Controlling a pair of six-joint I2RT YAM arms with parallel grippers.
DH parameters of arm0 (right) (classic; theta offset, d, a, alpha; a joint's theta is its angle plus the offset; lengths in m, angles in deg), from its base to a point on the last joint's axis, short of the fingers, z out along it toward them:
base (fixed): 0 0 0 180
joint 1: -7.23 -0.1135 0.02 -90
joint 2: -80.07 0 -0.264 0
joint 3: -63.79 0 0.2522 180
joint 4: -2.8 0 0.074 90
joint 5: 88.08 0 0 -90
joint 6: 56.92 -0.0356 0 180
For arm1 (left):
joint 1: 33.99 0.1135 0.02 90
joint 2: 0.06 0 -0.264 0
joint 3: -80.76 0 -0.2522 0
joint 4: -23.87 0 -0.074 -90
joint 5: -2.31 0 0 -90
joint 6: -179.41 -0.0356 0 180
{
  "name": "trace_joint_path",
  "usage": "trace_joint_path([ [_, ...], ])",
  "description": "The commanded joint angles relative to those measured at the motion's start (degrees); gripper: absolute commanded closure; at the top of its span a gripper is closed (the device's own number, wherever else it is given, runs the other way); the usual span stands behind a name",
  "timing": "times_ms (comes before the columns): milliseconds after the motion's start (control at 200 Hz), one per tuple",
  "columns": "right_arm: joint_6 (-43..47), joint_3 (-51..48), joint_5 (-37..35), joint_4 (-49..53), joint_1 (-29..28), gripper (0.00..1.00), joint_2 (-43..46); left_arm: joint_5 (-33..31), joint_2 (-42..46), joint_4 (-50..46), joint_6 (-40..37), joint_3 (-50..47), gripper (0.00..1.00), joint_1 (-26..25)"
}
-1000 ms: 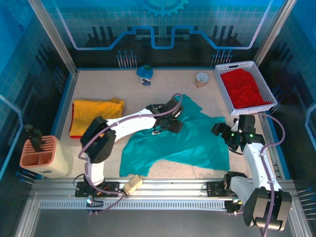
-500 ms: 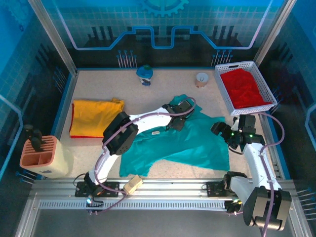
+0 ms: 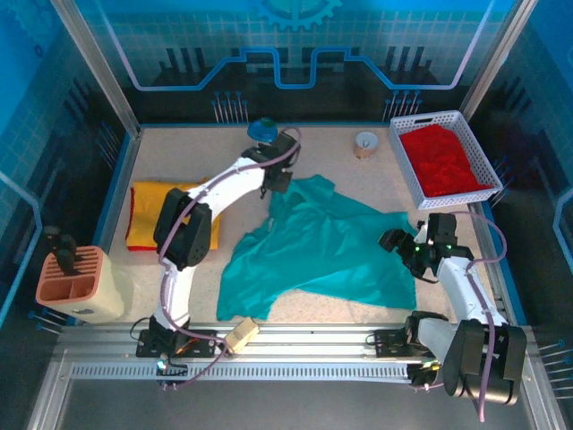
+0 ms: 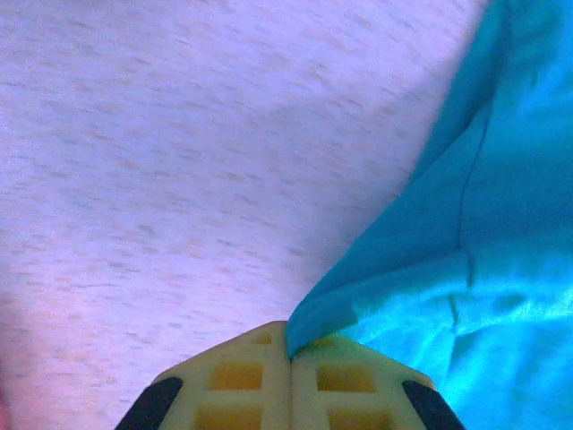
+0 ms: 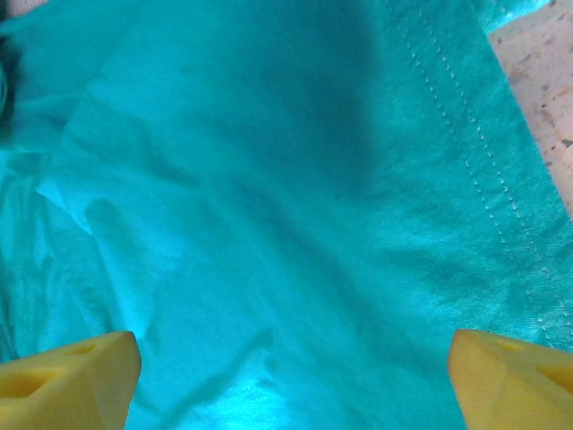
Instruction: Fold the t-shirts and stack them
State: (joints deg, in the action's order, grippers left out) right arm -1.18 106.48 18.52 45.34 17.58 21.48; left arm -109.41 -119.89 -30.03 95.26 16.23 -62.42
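While the right arm [image 3: 466, 287] has barely shifted over the last second, the left arm [image 3: 219, 188] has swung away from the middle of the teal t-shirt [image 3: 331, 251] to the far side of the surface [image 3: 179, 152]. It has drawn the shirt's far-left edge along with it. The cloth that lay spread under that arm now rises in a pulled fold toward the far left.

The left tool [image 4: 288, 349] has gone from parted to clamped. Its 2 yellow fingers meet on a pinch of the teal hem, with bare surface beyond it. The right tool [image 5: 293, 354] stands spread wide over the right side of the same shirt, near a line of hem stitching, and grips nothing. Whether it touches the cloth I cannot tell.

There are 3 t-shirts. 1 teal one lies rumpled across the middle of the surface. 1 yellow t-shirt [image 3: 166, 210] lies folded at the left, with a red strip showing along its left and near edges. 1 red t-shirt [image 3: 440, 161] sits bunched in the 1 white basket [image 3: 428, 116] at the far right. At the far edge stand 1 small blue object [image 3: 263, 133], just beside the left arm's wrist, and 1 pale cup [image 3: 366, 143] further right. 1 pink holder [image 3: 72, 282] sits off the near-left corner.
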Motion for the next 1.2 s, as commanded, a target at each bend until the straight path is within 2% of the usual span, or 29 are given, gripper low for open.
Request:
trace_joint_path([
  [0,-0.6,-0.5,1.3,-1.2,0.4,0.11,0.0,0.3,0.8,-1.6,-1.0,3.5,0.97,4.5],
  [55,-0.3,-0.3,1.2,-0.5,0.5,0.11,0.5,0.4,-0.9,-3.4,0.5,5.5,0.96,7.4],
  [90,0.0,-0.1,0.8,0.1,0.4,0.11,0.8,0.7,-2.1,-4.6,2.1,6.7,0.92,9.4],
  [165,0.6,0.2,0.1,1.0,0.4,0.11,1.5,1.4,-4.4,-7.5,5.6,9.3,0.64,13.3],
  [195,0.7,0.3,0.0,1.4,0.5,0.11,1.8,1.7,-5.2,-8.7,6.8,10.2,0.56,14.6],
  [240,1.0,0.6,-0.2,1.9,0.5,0.11,2.0,1.7,-5.9,-10.6,8.5,11.2,0.48,16.1],
  [310,1.4,1.1,-0.9,2.7,0.5,0.11,2.2,1.9,-5.3,-11.9,9.5,10.7,0.44,17.0],
  [410,1.7,1.5,-1.4,3.0,0.4,0.11,2.6,3.8,-1.5,-11.4,10.8,6.2,0.42,16.5],
  [500,1.9,2.3,-1.7,2.8,-1.3,0.11,2.8,5.3,4.4,-8.6,12.1,-1.6,0.41,14.4],
  [630,2.8,4.7,-2.4,2.1,-3.9,0.10,0.5,7.1,11.4,-4.1,12.4,-11.1,0.41,8.0],
  [825,2.9,11.8,-9.3,3.8,-2.1,0.09,-6.0,8.6,11.5,-5.0,13.8,-14.5,0.41,-4.0],
  [941,1.0,15.8,-14.5,4.4,-0.2,0.14,-10.7,10.0,12.7,-2.1,18.0,-20.3,0.41,-8.2],
  [1196,-1.2,18.1,-9.3,-2.0,6.3,0.37,-21.8,10.8,18.4,2.2,23.9,-34.5,0.42,-11.7],
])
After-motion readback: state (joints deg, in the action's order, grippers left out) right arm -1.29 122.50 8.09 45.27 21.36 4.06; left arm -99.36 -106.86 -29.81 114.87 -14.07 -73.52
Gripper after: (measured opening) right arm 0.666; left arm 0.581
